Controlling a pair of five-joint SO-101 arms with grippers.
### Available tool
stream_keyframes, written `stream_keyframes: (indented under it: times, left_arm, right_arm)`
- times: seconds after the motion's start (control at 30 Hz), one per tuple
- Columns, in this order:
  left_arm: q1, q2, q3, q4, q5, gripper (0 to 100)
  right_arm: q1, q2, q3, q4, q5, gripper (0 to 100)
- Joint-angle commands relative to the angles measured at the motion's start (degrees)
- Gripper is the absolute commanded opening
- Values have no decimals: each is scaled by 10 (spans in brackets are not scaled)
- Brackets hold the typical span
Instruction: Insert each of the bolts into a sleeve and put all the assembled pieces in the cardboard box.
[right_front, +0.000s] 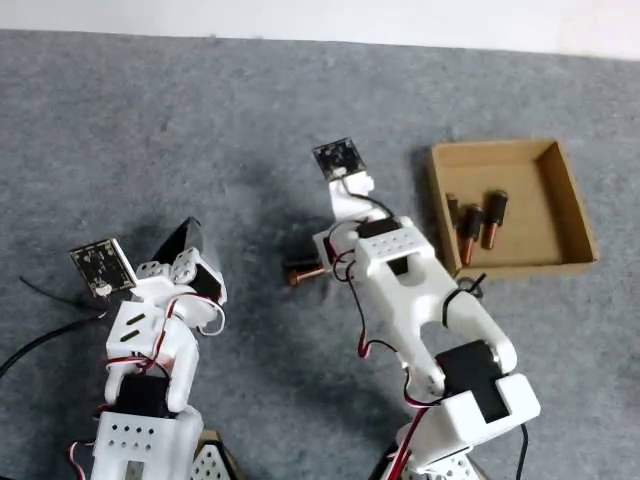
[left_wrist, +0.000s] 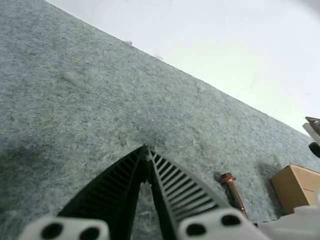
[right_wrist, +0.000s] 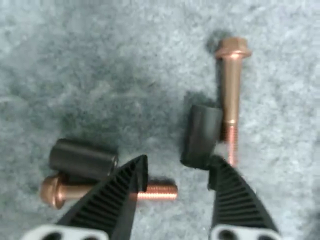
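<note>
Hovering the right gripper (right_wrist: 178, 161), partly open and holding nothing, over loose parts near the middle of the grey felt tabletop (right_front: 150, 120). Framing a short black cylindrical sleeve (right_wrist: 202, 135) between the two ribbed fingers (right_wrist: 117, 200), close against one fingertip. Lying just beside that sleeve, perhaps touching it: a copper-coloured flanged bolt (right_wrist: 231, 85), long axis running away from the wrist, head at the far end, roughly parallel to the sleeve. Lying mostly outside the fingers' gap, off to one side: a second black sleeve (right_wrist: 82, 159) and a second copper bolt (right_wrist: 160, 191), side by side, long axes crosswise to the first pair. Holding the left gripper (left_wrist: 146, 151) pressed together on nothing, left of the tabletop's middle, well apart from the parts. Resting in the shallow brown cardboard box (right_front: 560, 190) towards the tabletop's right edge: assembled pieces (right_front: 470, 228), seemingly three. Judging the right arm much the nearer to the loose parts; probably needing a squeeze across the framed sleeve's width, without catching the neighbouring bolt's thread.
</note>
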Motion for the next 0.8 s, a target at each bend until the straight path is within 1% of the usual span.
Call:
stream_keyframes:
  times: [0.0,0.33,0.47,0.63,0.77]
  left_arm:
    - [-5,-10,-5,-15,-3,10]
    - [-2,-10,-5,-15,-3,10]
    - [19,-10,-2,-15,-5,10]
    - [19,-10,-2,-15,-5,11]
    - [19,-10,-2,-15,-5,11]
  right_arm:
    - [-7,-1,-29,-12,-1,151]
    - [-7,0,-26,-55,-4,149]
    - [-6,0,-28,-56,-4,149]
    - [-6,1,-29,-56,-4,149]
    - [0,38,-48,-54,-4,149]
